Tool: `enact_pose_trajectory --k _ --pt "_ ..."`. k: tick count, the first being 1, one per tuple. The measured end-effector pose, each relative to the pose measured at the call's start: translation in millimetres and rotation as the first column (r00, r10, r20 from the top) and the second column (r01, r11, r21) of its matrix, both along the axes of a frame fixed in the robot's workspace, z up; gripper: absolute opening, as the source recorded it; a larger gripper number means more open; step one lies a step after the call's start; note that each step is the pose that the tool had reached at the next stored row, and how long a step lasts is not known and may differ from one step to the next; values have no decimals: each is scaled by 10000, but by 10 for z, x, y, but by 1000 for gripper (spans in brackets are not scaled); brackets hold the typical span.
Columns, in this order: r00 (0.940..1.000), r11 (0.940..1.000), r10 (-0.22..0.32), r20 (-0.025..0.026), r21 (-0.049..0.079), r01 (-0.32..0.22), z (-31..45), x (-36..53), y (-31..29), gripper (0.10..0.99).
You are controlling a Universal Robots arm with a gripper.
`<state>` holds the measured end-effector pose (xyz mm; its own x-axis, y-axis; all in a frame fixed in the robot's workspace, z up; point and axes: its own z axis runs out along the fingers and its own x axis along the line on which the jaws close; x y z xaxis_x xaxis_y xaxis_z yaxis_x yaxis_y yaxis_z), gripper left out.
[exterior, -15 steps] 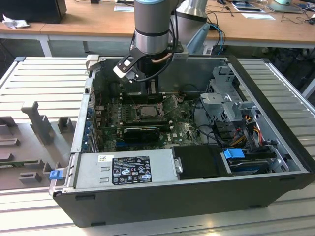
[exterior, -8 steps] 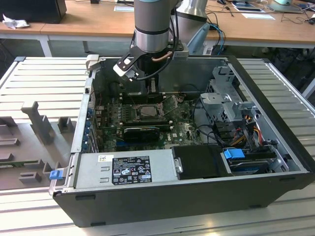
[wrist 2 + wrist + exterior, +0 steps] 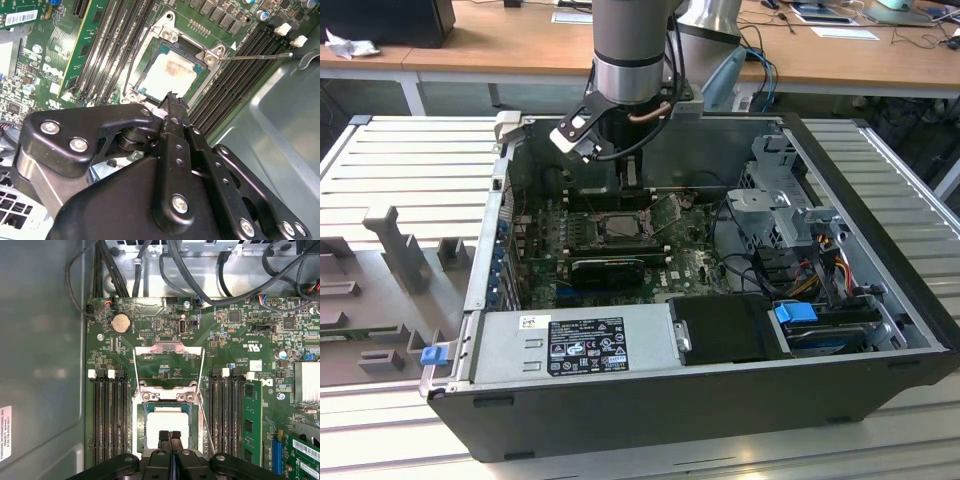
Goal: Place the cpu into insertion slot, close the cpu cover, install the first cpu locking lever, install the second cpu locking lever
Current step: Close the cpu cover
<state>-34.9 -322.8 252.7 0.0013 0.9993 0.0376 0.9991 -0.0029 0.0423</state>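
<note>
Ribbed grey tabletop (image 3: 410,160) carries an open computer case (image 3: 720,400) lying on its side, with wooden desks behind it. The arm reaches down into the case over the green board.

By these pictures, the first step looks done. In the first wrist view the cpu (image 3: 167,420) lies flat inside the insertion slot (image 3: 167,406), pale face up with a smudged centre. It sits square to the rim, with nothing gripping it.

The hand (image 3: 170,435) hangs right over the near edge of the chip. Its two fingertips (image 3: 163,435) are pressed together with only a hairline between them, and they hold nothing that I can see. In the second wrist view the tips sit just at the chip's border, but I cannot say whether they touch it.

The remaining three steps are not done. The cpu cover (image 3: 150,349) stands swung up off the socket — the green board shows through its cut-out centre — so it has not been closed.

One locking lever (image 3: 255,56) sticks out as a thin rod across the memory slots (image 3: 240,75), free of any catch. A second thin wire (image 3: 128,75) runs along the opposite side of the socket. I judge that one unlatched too, since the cover is up, though its catch is too small to make out.
</note>
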Motion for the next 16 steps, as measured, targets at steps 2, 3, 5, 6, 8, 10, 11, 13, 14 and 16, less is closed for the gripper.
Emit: enact_pose_trajectory --k 2,3,5,6,8,10,11,13,14,16 --pt "10000 10000 0 0 1 0 5 0 0 106" --pt "10000 10000 0 0 0 0 7 0 0 106" --pt "10000 10000 0 0 0 0 14 0 0 106" --pt "10000 10000 0 0 1 0 15 0 0 106" --pt "10000 10000 0 0 1 0 20 0 0 106" --pt "10000 10000 0 -1 -1 0 25 0 0 106" --pt "10000 10000 0 1 0 0 30 0 0 106" --pt "10000 10000 0 0 1 0 36 0 0 106" --pt "10000 10000 0 0 1 0 38 0 0 106" --pt "10000 10000 0 -1 0 0 42 0 0 106"
